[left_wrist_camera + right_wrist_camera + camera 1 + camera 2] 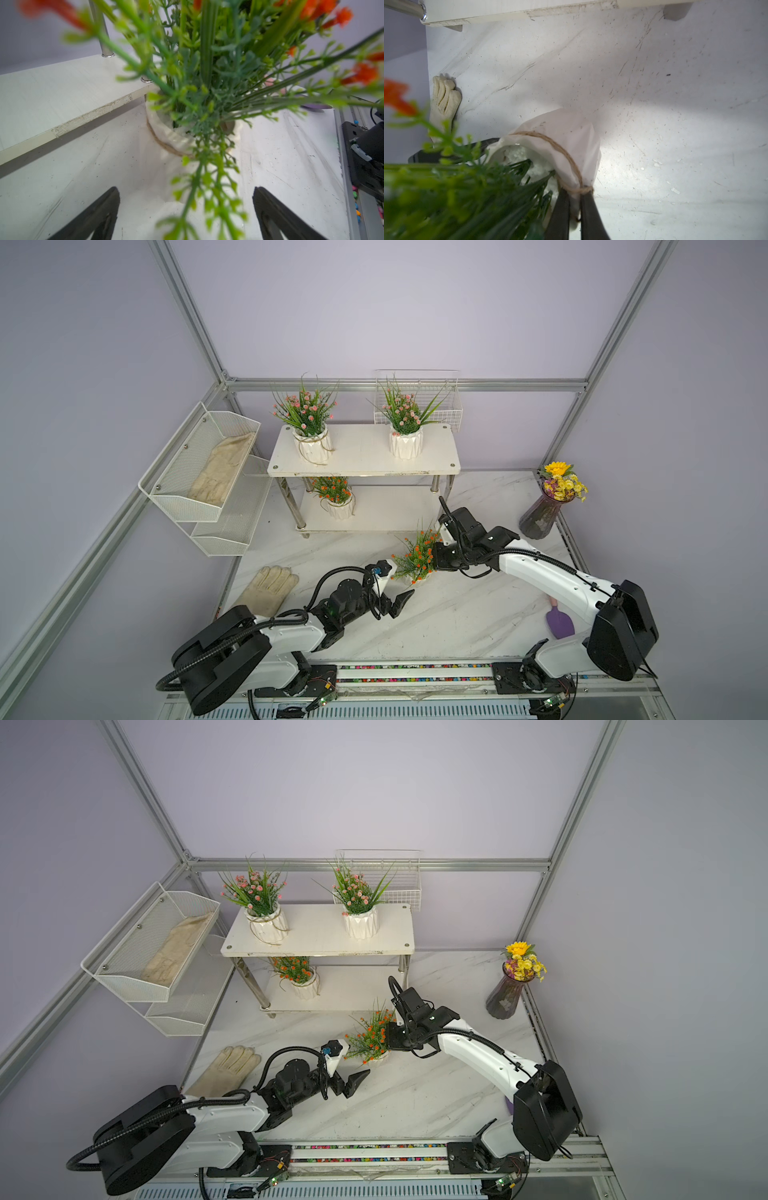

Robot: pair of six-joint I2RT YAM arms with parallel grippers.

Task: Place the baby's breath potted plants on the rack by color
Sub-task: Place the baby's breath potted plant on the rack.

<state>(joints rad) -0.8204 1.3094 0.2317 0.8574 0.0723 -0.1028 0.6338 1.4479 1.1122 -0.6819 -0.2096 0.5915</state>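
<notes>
**Right gripper pinched on an orange plant's pot rim; left gripper spread wide**

My right gripper is closed tight on the rim of the white pot, the rim caught between my two fingers just where the twine is knotted; the pot leans over in my right wrist view, and I cannot tell whether its base is clear of the table. That pot carries the orange plant, which sits in front of the rack, near the lower board's front edge; my left gripper hangs just beside it with its fingers well apart, gripping nothing, foliage drooping between them. On the rack, the other orange plant stands on the lower board at its left end; the two pink plants stand upright on the top board, one towards each end.
</notes>
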